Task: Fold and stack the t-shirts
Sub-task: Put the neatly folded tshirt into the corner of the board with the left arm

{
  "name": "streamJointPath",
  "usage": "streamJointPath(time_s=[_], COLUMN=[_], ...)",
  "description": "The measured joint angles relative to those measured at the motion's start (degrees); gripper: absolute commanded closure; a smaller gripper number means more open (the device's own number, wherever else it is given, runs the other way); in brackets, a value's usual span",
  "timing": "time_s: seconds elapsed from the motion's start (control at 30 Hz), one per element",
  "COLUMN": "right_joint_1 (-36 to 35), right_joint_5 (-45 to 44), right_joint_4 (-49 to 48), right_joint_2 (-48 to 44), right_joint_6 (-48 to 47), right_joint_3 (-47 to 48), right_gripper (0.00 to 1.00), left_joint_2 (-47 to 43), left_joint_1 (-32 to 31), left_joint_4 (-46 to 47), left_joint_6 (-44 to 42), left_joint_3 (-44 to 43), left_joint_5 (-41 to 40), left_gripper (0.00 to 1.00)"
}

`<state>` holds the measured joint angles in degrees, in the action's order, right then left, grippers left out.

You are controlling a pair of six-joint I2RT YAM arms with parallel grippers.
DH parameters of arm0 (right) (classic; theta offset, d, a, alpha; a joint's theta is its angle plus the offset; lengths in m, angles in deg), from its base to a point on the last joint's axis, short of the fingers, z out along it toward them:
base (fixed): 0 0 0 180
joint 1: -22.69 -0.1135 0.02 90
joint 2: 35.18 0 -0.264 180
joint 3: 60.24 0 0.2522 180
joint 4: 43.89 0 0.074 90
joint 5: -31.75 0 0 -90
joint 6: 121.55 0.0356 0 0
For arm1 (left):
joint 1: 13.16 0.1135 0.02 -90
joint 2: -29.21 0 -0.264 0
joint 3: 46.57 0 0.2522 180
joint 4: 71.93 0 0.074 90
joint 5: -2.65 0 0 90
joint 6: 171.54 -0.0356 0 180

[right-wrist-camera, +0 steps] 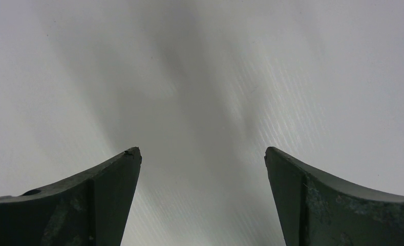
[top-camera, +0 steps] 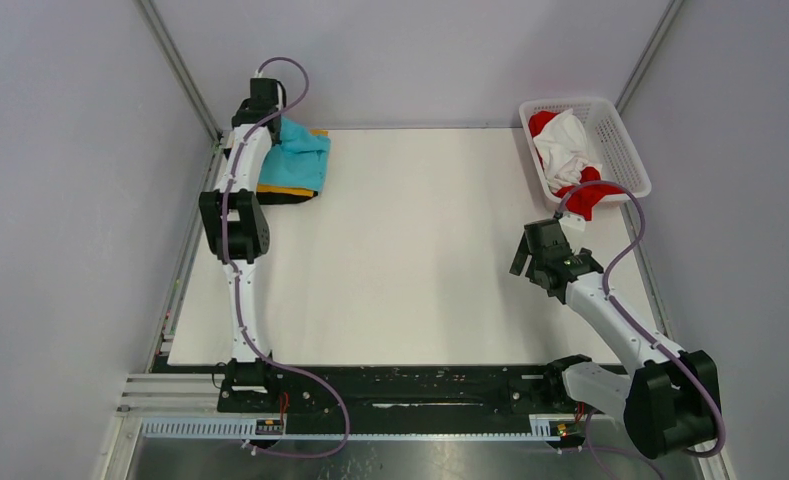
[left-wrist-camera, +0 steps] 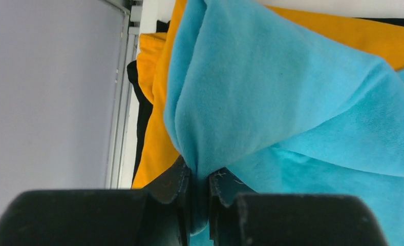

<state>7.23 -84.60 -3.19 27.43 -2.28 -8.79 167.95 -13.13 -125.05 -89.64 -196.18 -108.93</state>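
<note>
Left gripper is pinched tight on a bunched-up fold of the turquoise t-shirt, way over at the far left corner of the white table; that shirt sits rumpled on top of an orange t-shirt, and a black t-shirt peeks out from under the orange one along the left edge (so three layers in that pile, the top one nowhere near flat). Right gripper has its jaws spread wide with nothing between them, just plain table surface in its wrist view; from overhead it's over the right side of the table, near the front end of the white lattice basket; the fingertips don't touch the table. The basket sits at the far right corner; a red t-shirt and a white t-shirt are crumpled inside it, white lying over the red, with a bit of red spilling over the basket's near end towards the right gripper.
</note>
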Motion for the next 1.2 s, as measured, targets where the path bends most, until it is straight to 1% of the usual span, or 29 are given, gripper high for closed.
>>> streamJointPath(time_s=[0.03, 0.07, 0.2, 0.4, 0.47, 0.5, 0.53, 0.57, 0.6, 0.63, 0.67, 0.77, 0.93, 1.03, 1.2], right_joint_1=[0.02, 0.04, 0.09, 0.11, 0.11, 0.11, 0.11, 0.11, 0.11, 0.11, 0.11, 0.11, 0.11, 0.11, 0.11], right_joint_5=[-0.13, -0.17, -0.76, -1.14, -1.16, -1.2, -1.2, -1.2, -1.2, -1.2, -1.2, -1.22, -1.22, -1.2, -1.01], right_joint_4=[0.11, 0.37, 0.96, 1.14, 1.18, 1.18, 1.16, 1.18, 1.22, 1.27, 1.29, 1.49, 1.92, 2.19, 2.38], right_joint_2=[0.2, 0.37, 0.61, 1.14, 1.44, 1.57, 1.7, 1.81, 1.99, 2.16, 2.29, 2.45, 2.4, 2.29, 1.42], right_joint_6=[0.0, -0.04, -0.13, -0.13, -0.13, -0.13, -0.13, -0.13, -0.13, -0.13, -0.13, -0.13, -0.17, -0.17, -0.46], right_joint_3=[0.11, 0.31, 0.81, 1.33, 1.68, 1.86, 1.97, 2.03, 2.14, 2.27, 2.4, 2.67, 3.02, 3.3, 3.39], right_gripper=[0.0, 0.01, 0.01, 0.01, 0.01, 0.01, 0.01, 0.01, 0.01, 0.0, 0.01, 0.01, 0.01, 0.0, 0.01], left_joint_2=[0.33, 0.61, 0.74, 0.85, 0.87, 0.87, 0.87, 0.87, 0.87, 0.87, 0.87, 0.7, -1.75, -5.16, -14.69], left_joint_1=[0.68, 1.42, 3.52, 4.31, 4.31, 4.33, 4.33, 4.35, 4.37, 4.39, 4.42, 4.46, 4.28, 3.93, 3.28], left_joint_4=[0.0, 0.07, 0.81, 1.95, 2.21, 2.69, 3.21, 3.48, 3.58, 3.69, 3.85, 4.79, 5.75, 5.95, 9.01], left_joint_6=[0.74, 1.42, 3.91, 6.32, 6.69, 6.73, 6.75, 6.75, 6.64, 6.6, 6.47, 6.86, 7.96, 9.97, 14.19], left_joint_3=[0.0, 0.0, -0.07, -0.09, 0.07, 0.37, 0.61, 0.9, 1.18, 1.42, 1.49, 2.01, 6.8, 10.95, 21.09], left_joint_5=[0.68, 1.42, 3.13, 3.67, 3.63, 3.61, 3.63, 3.63, 3.63, 3.63, 3.61, 3.56, 2.49, 2.93, 6.21], left_gripper=[0.81, 0.8, 0.79, 0.8, 0.77, 0.72, 0.63, 0.5, 0.2, 0.03, 0.01, 0.01, 0.01, 0.01, 0.01])
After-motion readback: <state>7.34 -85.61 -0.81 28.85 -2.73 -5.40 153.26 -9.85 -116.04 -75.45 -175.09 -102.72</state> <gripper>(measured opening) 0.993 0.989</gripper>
